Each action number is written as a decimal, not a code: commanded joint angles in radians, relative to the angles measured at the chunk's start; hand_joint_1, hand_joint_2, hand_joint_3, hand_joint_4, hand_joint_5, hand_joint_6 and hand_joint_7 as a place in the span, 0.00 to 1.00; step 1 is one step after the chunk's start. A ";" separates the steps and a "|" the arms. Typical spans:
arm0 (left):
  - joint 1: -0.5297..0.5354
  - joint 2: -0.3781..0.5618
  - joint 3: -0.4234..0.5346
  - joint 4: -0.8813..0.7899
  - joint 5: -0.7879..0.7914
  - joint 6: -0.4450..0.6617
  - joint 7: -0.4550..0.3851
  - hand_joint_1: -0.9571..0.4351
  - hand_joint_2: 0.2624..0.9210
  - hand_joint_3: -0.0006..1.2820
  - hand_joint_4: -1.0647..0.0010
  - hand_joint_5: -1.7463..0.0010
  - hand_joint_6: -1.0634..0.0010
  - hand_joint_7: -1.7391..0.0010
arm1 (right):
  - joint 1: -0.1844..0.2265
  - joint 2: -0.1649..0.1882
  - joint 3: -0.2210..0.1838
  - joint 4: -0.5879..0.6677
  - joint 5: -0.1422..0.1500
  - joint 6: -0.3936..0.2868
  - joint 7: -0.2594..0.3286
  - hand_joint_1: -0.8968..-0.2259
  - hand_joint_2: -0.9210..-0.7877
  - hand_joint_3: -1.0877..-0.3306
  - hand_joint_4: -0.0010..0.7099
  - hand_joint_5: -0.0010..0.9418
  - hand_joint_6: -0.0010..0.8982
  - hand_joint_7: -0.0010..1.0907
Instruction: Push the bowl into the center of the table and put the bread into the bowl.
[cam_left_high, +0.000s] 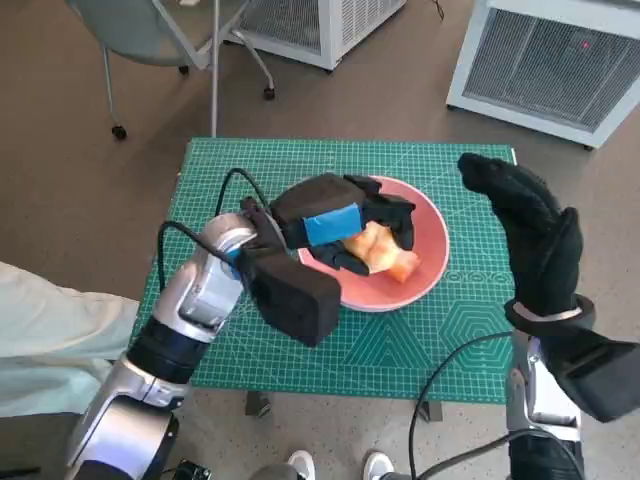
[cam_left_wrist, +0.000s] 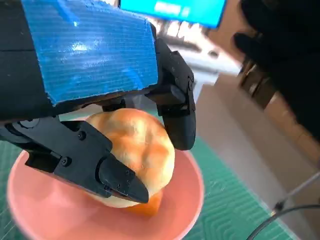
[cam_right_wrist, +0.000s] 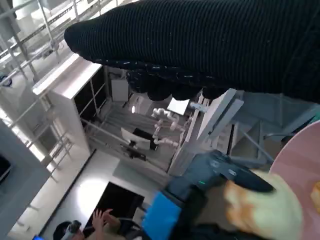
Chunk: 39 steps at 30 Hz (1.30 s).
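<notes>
My left hand (cam_left_high: 340, 225) sat at the centre of the head view, blue tape up, reaching over the pink bowl (cam_left_high: 432, 225). Its black fingers (cam_left_wrist: 177, 107) were wrapped round the bread (cam_left_wrist: 142, 150), a pale golden roll with a second, orange-brown piece underneath in the bowl, and the grip was firm on both sides. In the left wrist view the roll filled the middle of the frame, with the bowl's rim curving below it at the lower right; whether the bread already touched the bowl's floor I could not tell. The bowl itself stood on the green cutting mat (cam_left_high: 250, 165), near the middle of the table and slightly toward the right of the frame.

My right hand (cam_left_high: 530, 230) stood upright at the right side of the head view, over the mat's right edge, gloved fingers stretched out and holding nothing, clear of the bowl. In the right wrist view the glove lay as a dark band along the top, with the bread at the lower right.

A chair (cam_left_high: 150, 30) showed at the upper left, and a white cabinet (cam_left_high: 550, 60) at the upper right.
</notes>
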<state>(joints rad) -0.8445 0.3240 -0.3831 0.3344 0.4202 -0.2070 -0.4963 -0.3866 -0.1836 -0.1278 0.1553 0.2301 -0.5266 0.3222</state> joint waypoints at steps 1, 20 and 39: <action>0.013 0.007 -0.005 -0.055 0.016 0.066 -0.036 0.56 0.97 0.06 0.66 0.90 0.65 0.78 | 0.025 0.002 -0.006 -0.002 -0.008 0.022 -0.016 0.47 0.00 0.38 0.35 0.01 0.00 0.47; 0.075 0.035 0.072 -0.129 -0.065 0.019 -0.022 0.45 0.98 0.00 0.85 1.00 0.70 0.99 | 0.003 -0.001 -0.006 0.008 -0.009 0.021 -0.022 0.47 0.00 0.39 0.35 0.01 0.00 0.48; 0.120 0.013 0.255 -0.057 -0.370 -0.134 -0.046 0.41 0.98 0.00 0.88 1.00 0.73 1.00 | -0.032 -0.005 -0.010 -0.001 0.002 0.041 -0.022 0.45 0.00 0.41 0.37 0.01 0.00 0.49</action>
<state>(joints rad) -0.7366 0.3500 -0.1666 0.2404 0.1084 -0.2938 -0.5416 -0.4154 -0.1853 -0.1341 0.1535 0.2316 -0.5083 0.3052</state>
